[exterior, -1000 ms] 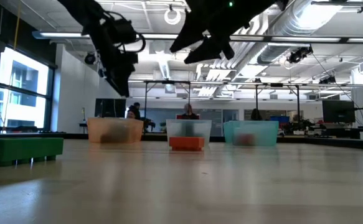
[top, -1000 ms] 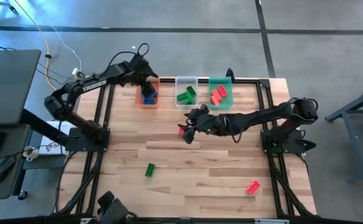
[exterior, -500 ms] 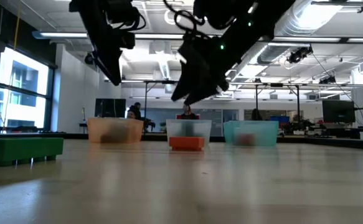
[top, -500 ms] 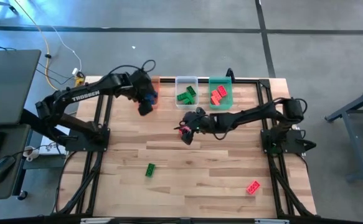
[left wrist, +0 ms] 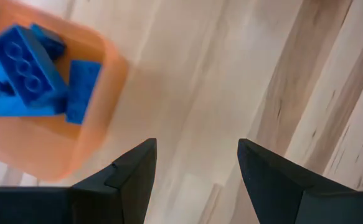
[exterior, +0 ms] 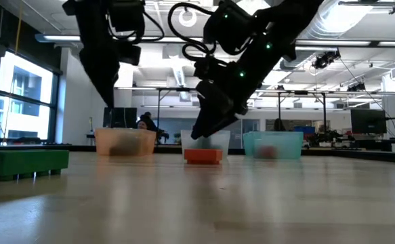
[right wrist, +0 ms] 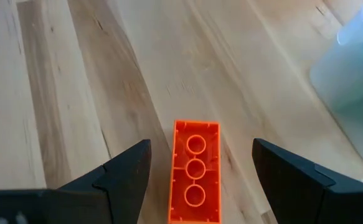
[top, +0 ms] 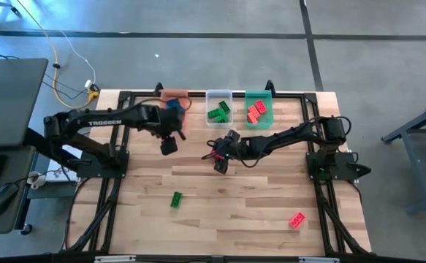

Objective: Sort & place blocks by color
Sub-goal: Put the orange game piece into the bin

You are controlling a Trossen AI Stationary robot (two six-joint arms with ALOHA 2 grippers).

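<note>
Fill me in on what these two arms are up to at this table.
They are sorting toy blocks by color into three bins at the table's far edge. The right pincer hangs open over a red block lying on the wood, not yet gripping it. The left pincer is open and empty beside the orange bin, which holds blue blocks. A green block and another red block lie loose near the front.
</note>
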